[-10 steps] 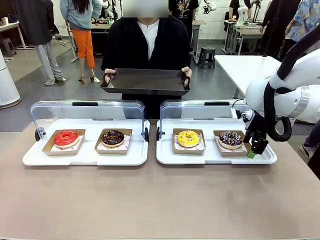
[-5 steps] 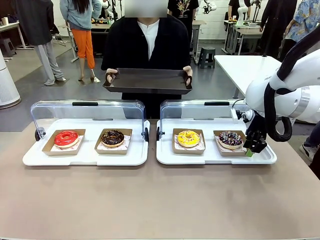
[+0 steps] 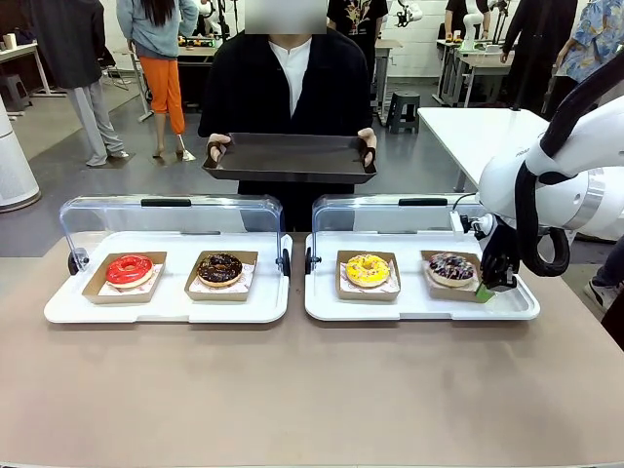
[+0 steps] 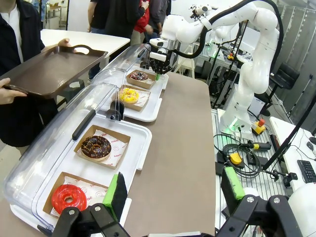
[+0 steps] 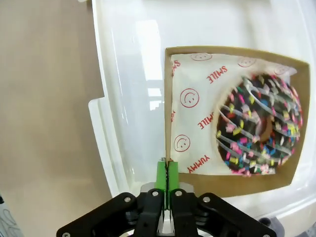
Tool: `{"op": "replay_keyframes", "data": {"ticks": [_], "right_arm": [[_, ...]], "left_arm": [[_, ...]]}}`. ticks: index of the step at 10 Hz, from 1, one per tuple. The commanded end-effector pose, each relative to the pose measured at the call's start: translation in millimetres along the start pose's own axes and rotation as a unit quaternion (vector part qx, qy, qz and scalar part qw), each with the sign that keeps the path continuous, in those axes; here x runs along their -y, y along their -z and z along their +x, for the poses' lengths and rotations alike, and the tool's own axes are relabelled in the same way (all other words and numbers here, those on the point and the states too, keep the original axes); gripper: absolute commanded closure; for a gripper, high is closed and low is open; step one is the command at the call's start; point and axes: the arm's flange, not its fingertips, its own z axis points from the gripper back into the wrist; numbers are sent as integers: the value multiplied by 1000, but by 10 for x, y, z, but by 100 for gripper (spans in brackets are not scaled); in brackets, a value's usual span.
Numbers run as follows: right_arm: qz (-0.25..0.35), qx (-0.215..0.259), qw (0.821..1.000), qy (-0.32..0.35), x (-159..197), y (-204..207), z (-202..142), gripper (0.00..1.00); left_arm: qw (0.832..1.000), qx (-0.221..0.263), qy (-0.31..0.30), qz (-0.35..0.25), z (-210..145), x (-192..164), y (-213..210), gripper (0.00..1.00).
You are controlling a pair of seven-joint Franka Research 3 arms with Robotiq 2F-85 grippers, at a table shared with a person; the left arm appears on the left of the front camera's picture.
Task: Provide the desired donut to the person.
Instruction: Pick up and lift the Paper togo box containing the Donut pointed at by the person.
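Observation:
The dark donut with coloured sprinkles [image 3: 451,266] [image 5: 259,131] lies in a brown cardboard tray [image 3: 441,289] [image 5: 232,185] at the right end of the right white tray [image 3: 419,310]. My right gripper [image 3: 485,290] [image 5: 167,173] is shut on that cardboard tray's right edge, its green pads pinching the thin rim. The person [image 3: 292,78] stands at the far side and holds out a dark serving tray [image 3: 290,156] [image 4: 54,69] with both hands. In the left wrist view my left gripper [image 4: 174,190] hangs open above the table's left end, holding nothing.
A yellow donut [image 3: 368,269] shares the right white tray. A red donut [image 3: 130,269] and a chocolate donut [image 3: 219,267] sit on the left white tray [image 3: 166,310]. Clear lids [image 3: 171,210] stand open behind both. Bare tabletop [image 3: 312,390] lies in front.
My right gripper's jaws have closed onto the cardboard tray's right edge, and the tray with the sprinkled donut has shifted slightly. The left arm has not moved.

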Motion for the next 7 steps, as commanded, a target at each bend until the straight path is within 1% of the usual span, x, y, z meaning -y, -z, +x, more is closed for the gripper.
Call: {"op": "replay_keyframes", "data": {"ticks": [1, 3, 4, 5, 7], "right_arm": [[3, -9, 1000, 0, 55, 16, 6, 100], [4, -9, 1000, -3, 39, -11, 18, 100], [10, -8, 1000, -12, -12, -93, 40, 100], [18, -15, 999, -35, -118, -253, 88, 100], [15, -30, 998, -60, -344, -662, 182, 100]], "left_arm": [[1000, 3, -2, 0, 15, 16, -11, 0], [1000, 3, -2, 0, 15, 16, -11, 0], [1000, 3, -2, 0, 15, 16, -11, 0], [1000, 3, -2, 0, 15, 16, -11, 0], [1000, 3, -2, 0, 15, 16, -11, 0]]}}
